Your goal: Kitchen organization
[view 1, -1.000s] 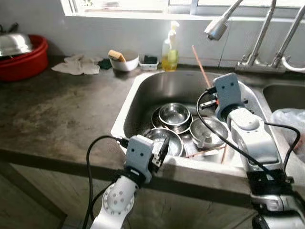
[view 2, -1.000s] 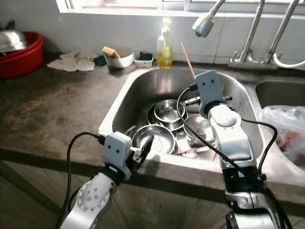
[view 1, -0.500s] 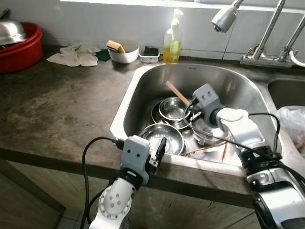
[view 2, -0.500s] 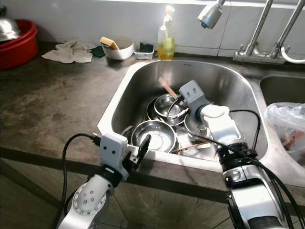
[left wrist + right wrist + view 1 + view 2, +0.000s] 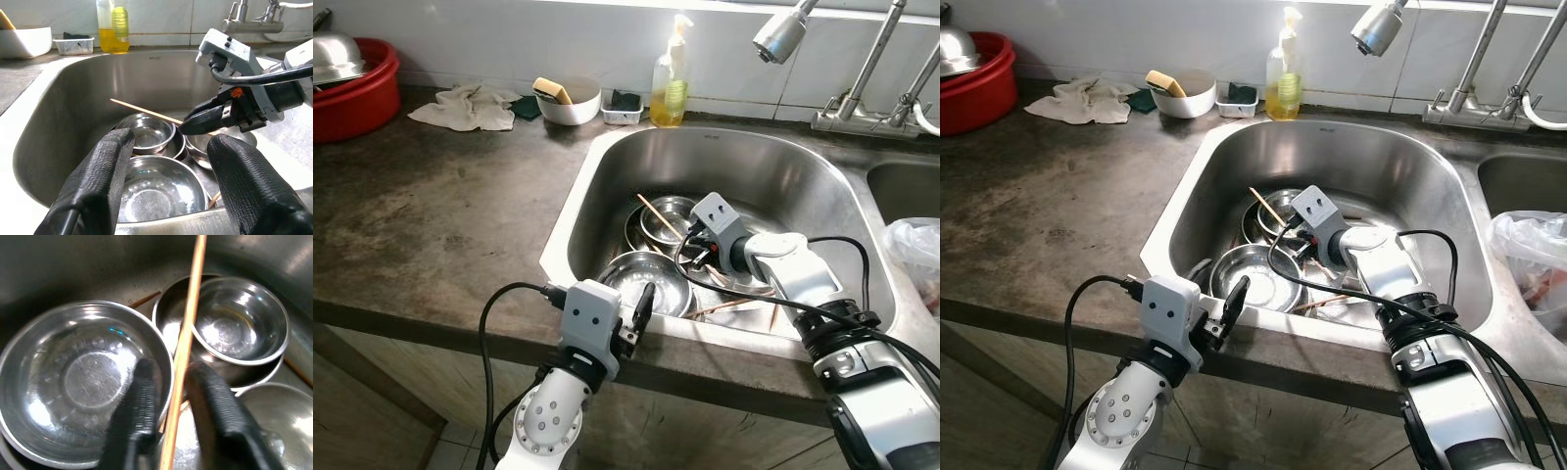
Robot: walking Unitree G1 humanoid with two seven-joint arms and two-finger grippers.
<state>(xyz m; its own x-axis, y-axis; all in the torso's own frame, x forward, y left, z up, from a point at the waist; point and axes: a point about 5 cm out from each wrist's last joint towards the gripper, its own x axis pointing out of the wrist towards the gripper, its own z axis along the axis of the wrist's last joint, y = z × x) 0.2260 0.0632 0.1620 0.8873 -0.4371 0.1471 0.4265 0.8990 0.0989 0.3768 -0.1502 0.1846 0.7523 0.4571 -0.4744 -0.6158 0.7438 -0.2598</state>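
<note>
Nearest, the left end effector hovers at the front rim of the sink, its two black fingers spread wide with nothing between them. Just past it, in the basin, lies a large steel bowl, and behind that a smaller steel bowl nested in another. The right end effector reaches down into the basin above these bowls, its fingers pinched narrow on a thin wooden chopstick, which slants up and away across the smaller bowl. More chopsticks lie flat among the dishes toward the right of the basin. Farther back, on the dark desk behind the sink, stand a bottle of yellow dish soap, a small tray and a white bowl with a sponge in it, with a crumpled cloth beside them. At the far left corner sits a red basin. A tap head hangs above the sink's far edge.
</note>
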